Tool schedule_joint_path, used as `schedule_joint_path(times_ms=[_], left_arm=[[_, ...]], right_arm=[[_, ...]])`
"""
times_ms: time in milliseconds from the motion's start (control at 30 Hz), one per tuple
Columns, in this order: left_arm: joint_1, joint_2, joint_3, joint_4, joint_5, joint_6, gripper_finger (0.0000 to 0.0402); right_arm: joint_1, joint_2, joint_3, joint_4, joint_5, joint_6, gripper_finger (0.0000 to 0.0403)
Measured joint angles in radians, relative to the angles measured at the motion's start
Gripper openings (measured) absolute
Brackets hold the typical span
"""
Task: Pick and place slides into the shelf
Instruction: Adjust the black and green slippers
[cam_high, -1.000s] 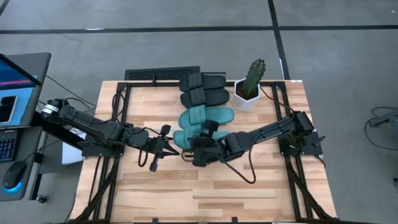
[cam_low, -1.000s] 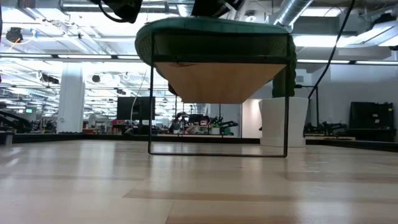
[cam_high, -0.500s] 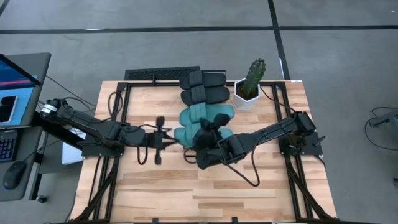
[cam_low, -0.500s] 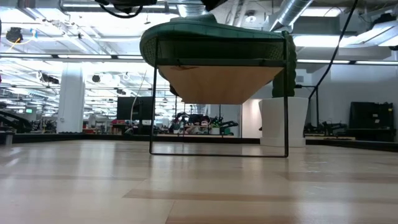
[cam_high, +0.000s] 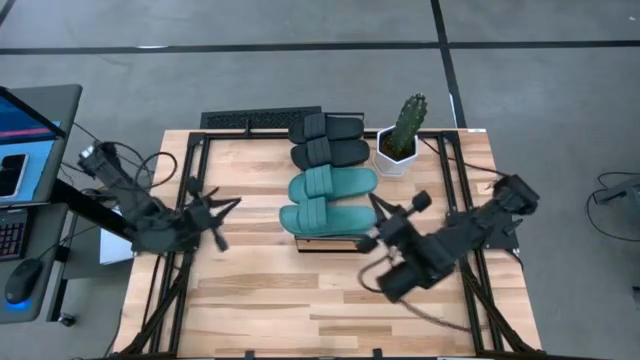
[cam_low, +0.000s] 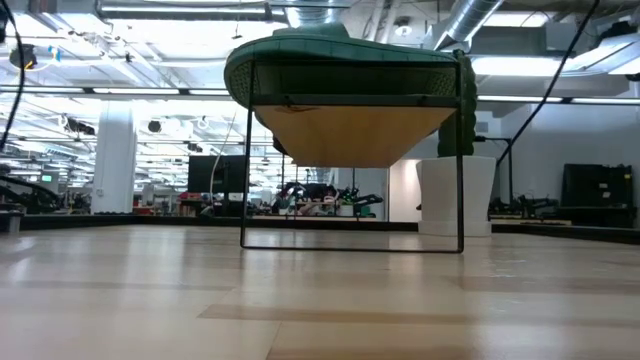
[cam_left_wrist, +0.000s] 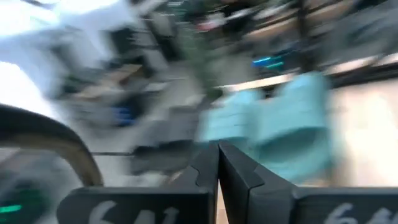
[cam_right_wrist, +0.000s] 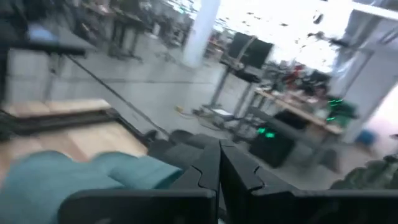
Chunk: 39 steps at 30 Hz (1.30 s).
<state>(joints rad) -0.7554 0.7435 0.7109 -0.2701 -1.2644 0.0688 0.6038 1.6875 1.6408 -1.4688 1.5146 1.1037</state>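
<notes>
Slides: all four lie in one row on the shelf (cam_high: 325, 242), which stands on the surface (cam_high: 250, 300). The two black slides (cam_high: 327, 140) are at the shelf's far end, beside the cactus pot (cam_high: 398, 150); the two teal slides (cam_high: 325, 200) are at the near end. Left end effector (cam_high: 213, 212) and right end effector (cam_high: 392, 222) both have their fingers pressed together, holding nothing, each apart from the shelf. I judge the placing finished; nothing seems left.

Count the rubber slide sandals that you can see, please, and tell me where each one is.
4, all side by side on the narrow light-wood shelf: two black rubber slide sandals at the far end, two teal-green rubber slide sandals nearer. None seems hidden.
</notes>
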Motion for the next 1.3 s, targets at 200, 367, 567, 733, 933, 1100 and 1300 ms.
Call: schedule_joint_path(times_ms=[200, 367, 567, 733, 933, 1100, 1300], left_arm=[[-0.065, -0.076, -0.020, -0.100, 0.403, -0.289, 0.0000], [-0.052, -0.042, -0.072, -0.009, 0.605, -0.325, 0.0000], [-0.010, 0.047, -0.126, 0.126, 0.767, -0.311, 0.0000], [0.009, 0.118, -0.128, 0.136, 0.754, -0.303, 0.0000], [0.012, 0.157, -0.128, 0.159, 0.750, -0.290, 0.0000], [0.012, 0.160, -0.128, 0.157, 0.743, -0.292, 0.0000], [0.012, 0.159, -0.128, 0.156, 0.733, -0.291, 0.0000]], right_arm=[[0.083, -0.041, -0.102, 0.043, -0.078, 0.156, 0.0000], [0.116, -0.024, -0.142, 0.181, -0.157, 0.149, 0.0000], [0.091, 0.047, -0.144, 0.463, -0.308, -0.109, 0.0000], [0.044, 0.110, -0.144, 0.614, -0.433, -0.281, 0.0000], [-0.004, 0.137, -0.144, 0.631, -0.493, -0.322, 0.0000], [-0.035, 0.135, -0.143, 0.637, -0.519, -0.352, 0.0000], [-0.084, 0.135, -0.143, 0.628, -0.548, -0.380, 0.0000]])
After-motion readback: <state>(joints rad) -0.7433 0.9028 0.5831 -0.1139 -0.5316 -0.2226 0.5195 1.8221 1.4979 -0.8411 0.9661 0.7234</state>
